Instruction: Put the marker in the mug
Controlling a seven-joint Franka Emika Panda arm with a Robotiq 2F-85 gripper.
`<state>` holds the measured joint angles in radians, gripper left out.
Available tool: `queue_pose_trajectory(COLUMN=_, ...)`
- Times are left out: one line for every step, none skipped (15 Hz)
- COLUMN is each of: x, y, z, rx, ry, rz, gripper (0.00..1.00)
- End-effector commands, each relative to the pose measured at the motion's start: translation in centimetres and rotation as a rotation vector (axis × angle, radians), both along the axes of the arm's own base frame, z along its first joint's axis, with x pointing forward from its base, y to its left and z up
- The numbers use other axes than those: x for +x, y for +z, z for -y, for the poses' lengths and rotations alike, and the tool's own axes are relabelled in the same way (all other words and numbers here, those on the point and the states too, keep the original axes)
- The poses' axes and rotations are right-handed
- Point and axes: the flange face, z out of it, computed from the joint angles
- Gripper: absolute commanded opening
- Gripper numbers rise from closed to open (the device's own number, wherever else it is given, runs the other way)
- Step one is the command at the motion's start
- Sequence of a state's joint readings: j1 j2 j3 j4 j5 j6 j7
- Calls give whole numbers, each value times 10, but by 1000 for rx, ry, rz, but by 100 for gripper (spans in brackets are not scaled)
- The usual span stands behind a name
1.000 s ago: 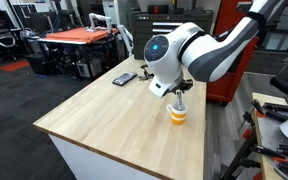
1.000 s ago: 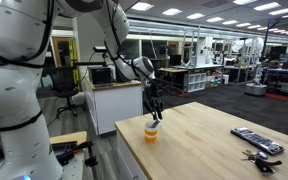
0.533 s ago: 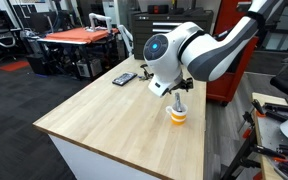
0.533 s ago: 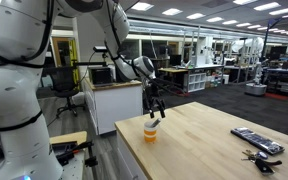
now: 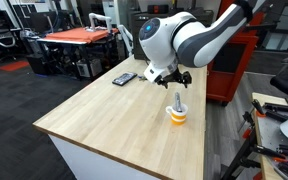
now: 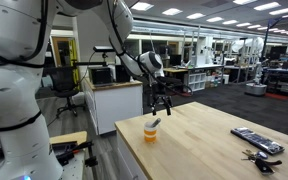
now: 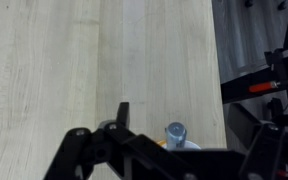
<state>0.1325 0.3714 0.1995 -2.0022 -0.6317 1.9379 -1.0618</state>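
The orange mug (image 5: 177,116) with its cream band stands near the wooden table's edge in both exterior views (image 6: 151,132). The marker (image 5: 177,101) stands upright inside it, its top sticking out above the rim (image 6: 155,122). My gripper (image 5: 173,77) hangs open above the mug and apart from the marker, with nothing between its fingers (image 6: 162,100). In the wrist view I look down on the marker's round pale top (image 7: 175,130) and a sliver of the mug (image 7: 185,145); one dark finger (image 7: 123,110) shows to the left.
A flat dark rectangular device (image 5: 124,78) lies at the far end of the wooden table (image 5: 104,125); it also shows at the table's right (image 6: 256,140), with a small bunch of keys (image 6: 259,156) beside it. The table edge runs close beside the mug.
The gripper opened and let go of the marker, which now stands in the mug. The gripper then rose clear above the mug.
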Motion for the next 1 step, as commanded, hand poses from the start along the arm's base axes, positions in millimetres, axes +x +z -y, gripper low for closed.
queue_pose_trajectory(x=1, y=0, z=0, rx=1, ry=-3, rz=-1, gripper=100)
